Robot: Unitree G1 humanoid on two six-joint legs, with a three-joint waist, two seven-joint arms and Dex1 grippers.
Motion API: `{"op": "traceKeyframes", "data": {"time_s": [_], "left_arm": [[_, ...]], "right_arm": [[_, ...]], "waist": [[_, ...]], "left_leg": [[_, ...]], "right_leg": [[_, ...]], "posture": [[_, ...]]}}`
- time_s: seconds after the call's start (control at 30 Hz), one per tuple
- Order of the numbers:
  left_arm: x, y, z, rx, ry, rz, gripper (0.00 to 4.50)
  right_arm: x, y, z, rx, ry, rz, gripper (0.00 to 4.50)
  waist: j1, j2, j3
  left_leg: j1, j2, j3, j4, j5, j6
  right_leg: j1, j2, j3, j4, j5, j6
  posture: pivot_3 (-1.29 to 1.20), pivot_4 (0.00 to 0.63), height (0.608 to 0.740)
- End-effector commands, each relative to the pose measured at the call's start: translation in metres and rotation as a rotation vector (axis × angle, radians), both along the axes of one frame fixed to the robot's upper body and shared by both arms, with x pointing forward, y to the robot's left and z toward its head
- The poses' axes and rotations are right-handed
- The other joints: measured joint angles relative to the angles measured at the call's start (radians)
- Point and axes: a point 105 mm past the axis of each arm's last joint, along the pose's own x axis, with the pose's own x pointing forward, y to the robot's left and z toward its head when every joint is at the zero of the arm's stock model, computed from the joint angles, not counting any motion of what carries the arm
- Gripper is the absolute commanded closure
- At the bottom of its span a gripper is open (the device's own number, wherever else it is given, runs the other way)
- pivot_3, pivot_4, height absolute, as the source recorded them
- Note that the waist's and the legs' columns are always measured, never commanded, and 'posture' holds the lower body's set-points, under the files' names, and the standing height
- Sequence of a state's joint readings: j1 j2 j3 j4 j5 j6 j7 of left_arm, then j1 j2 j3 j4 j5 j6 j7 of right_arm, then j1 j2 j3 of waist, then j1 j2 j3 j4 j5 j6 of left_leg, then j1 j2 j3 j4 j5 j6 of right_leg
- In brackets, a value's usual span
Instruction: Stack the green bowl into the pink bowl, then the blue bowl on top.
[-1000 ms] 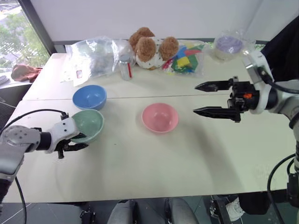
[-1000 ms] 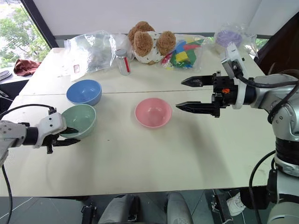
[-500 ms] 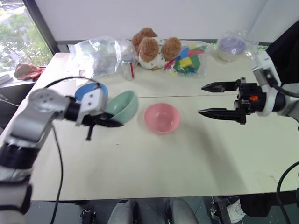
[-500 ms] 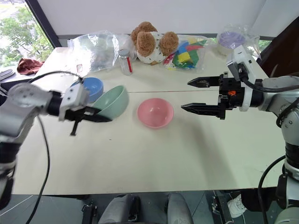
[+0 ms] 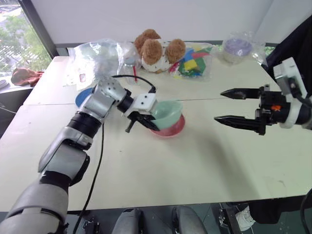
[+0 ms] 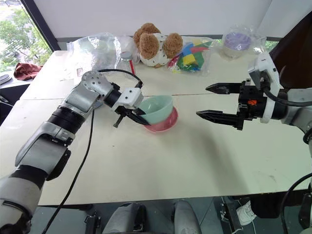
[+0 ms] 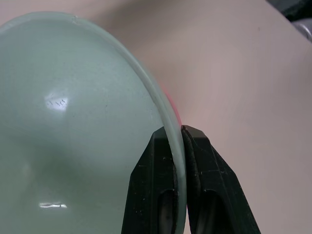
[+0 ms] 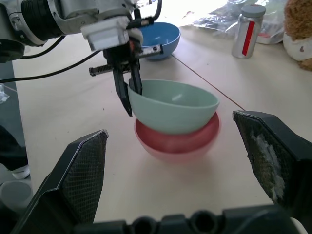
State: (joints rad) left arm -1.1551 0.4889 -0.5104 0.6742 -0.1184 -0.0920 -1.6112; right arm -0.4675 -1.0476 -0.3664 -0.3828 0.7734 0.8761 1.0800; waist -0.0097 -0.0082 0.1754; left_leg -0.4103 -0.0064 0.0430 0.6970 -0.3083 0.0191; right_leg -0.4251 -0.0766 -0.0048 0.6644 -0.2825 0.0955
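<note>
Left gripper (image 8: 130, 90) clenched on green bowl (image 8: 173, 105) rim | bowl tilted over pink bowl (image 8: 175, 141) | level, centre, then release | right gripper (image 5: 228, 106) open, idle

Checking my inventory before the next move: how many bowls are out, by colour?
Green bowl, in the left gripper, over the pink: 1
Pink bowl: 1
Blue bowl: 1
Purple bowl in a clear bag: 1
Total: 4
</note>
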Motion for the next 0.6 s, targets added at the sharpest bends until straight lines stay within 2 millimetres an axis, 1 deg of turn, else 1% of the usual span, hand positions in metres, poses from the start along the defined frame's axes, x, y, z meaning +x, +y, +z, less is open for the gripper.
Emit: {"op": "traceKeyframes", "data": {"time_s": [0.03,0.13,0.17,0.2,0.23,0.27,0.33,0.37,0.43,0.47,0.53,0.6], "left_arm": [[0.001,-0.01,0.009,0.015,-0.047,-0.047,4.46],[0.001,-0.016,0.008,0.009,-0.03,-0.052,3.33],[0.001,-0.018,0.01,-0.002,-0.035,-0.058,2.79],[0.001,-0.021,0.013,-0.025,-0.036,-0.054,2.36],[0.002,-0.024,0.017,-0.046,-0.038,-0.053,1.78],[0.002,-0.026,0.02,-0.065,-0.041,-0.051,1.33],[0.003,-0.028,0.026,-0.087,-0.048,-0.049,0.25],[0.003,-0.029,0.03,-0.106,-0.054,-0.045,0.06],[0.005,-0.03,0.041,-0.145,-0.067,-0.031,0.06],[0.007,-0.028,0.052,-0.181,-0.077,-0.012,0.06],[0.011,-0.016,0.076,-0.246,-0.107,0.04,0.06],[0.014,0.006,0.09,-0.263,-0.139,0.095,0.06]], "right_arm": [[-0.009,0.0,0.012,-0.009,-0.06,-0.012,0.0],[-0.01,0.0,0.012,-0.004,-0.061,-0.022,0.0],[-0.011,-0.001,0.012,-0.004,-0.061,-0.025,0.0],[-0.01,-0.001,0.012,-0.002,-0.061,-0.027,0.0],[-0.01,-0.001,0.011,-0.001,-0.06,-0.029,0.0],[-0.01,-0.001,0.011,-0.001,-0.06,-0.029,0.0],[-0.009,-0.001,0.011,-0.001,-0.059,-0.028,0.0],[-0.008,0.0,0.011,0.0,-0.059,-0.026,0.0],[-0.007,0.001,0.011,0.002,-0.06,-0.019,0.0],[-0.005,0.001,0.011,0.002,-0.06,-0.016,0.0],[-0.004,0.003,0.012,-0.001,-0.061,-0.003,0.0],[-0.002,0.004,0.013,0.0,-0.064,0.005,0.0]], "waist": [[0.004,0.0,0.0],[0.008,0.0,0.0],[0.008,0.0,0.0],[0.009,0.0,0.0],[0.011,0.0,0.0],[0.014,0.0,0.0],[0.014,0.0,0.0],[0.014,0.0,0.0],[0.015,0.0,0.0],[0.015,0.0,0.0],[0.013,-0.001,0.0],[0.007,0.0,0.0]], "left_leg": [[0.0,0.0,0.0,0.0,0.0,0.0],[-0.001,-0.002,0.0,0.002,0.0,0.001],[-0.001,-0.002,0.0,0.002,0.0,0.001],[-0.001,-0.002,0.0,0.002,0.0,0.001],[-0.001,-0.002,0.0,0.002,0.0,0.001],[-0.001,-0.001,0.0,0.002,0.0,0.001],[-0.001,-0.001,0.0,0.002,0.0,0.001],[-0.001,-0.001,0.0,0.002,0.0,0.001],[-0.001,-0.001,0.0,0.002,0.0,0.001],[-0.001,-0.001,0.0,0.002,0.0,0.001],[-0.001,-0.001,0.0,0.002,0.0,0.001],[-0.001,-0.001,0.0,0.002,0.0,0.001]], "right_leg": [[0.0,0.0,0.0,0.0,0.0,0.0],[0.001,-0.001,0.0,0.0,0.0,0.0],[0.001,-0.001,0.0,0.0,0.0,0.0],[0.001,-0.001,0.0,0.0,0.0,0.0],[0.001,-0.001,0.0,0.0,0.0,0.0],[0.001,-0.001,0.0,0.0,0.0,0.0],[0.0,-0.001,0.0,0.0,0.0,0.0],[0.0,-0.001,0.0,0.0,0.0,0.0],[0.0,-0.001,0.0,0.0,0.0,0.0],[0.0,-0.001,0.0,0.0,0.0,0.0],[0.0,0.0,0.0,0.0,0.0,0.0],[0.0,0.0,0.0,0.0,0.0,0.0]], "posture": [[0.0,0.15,0.74],[0.0,0.15,0.74],[0.0,0.15,0.74],[0.0,0.15,0.74],[0.0,0.15,0.74],[0.0,0.15,0.74],[0.0,0.15,0.74],[0.0,0.15,0.74],[0.0,0.15,0.74],[0.0,0.15,0.74],[0.0,0.15,0.74],[0.0,0.15,0.74]]}}
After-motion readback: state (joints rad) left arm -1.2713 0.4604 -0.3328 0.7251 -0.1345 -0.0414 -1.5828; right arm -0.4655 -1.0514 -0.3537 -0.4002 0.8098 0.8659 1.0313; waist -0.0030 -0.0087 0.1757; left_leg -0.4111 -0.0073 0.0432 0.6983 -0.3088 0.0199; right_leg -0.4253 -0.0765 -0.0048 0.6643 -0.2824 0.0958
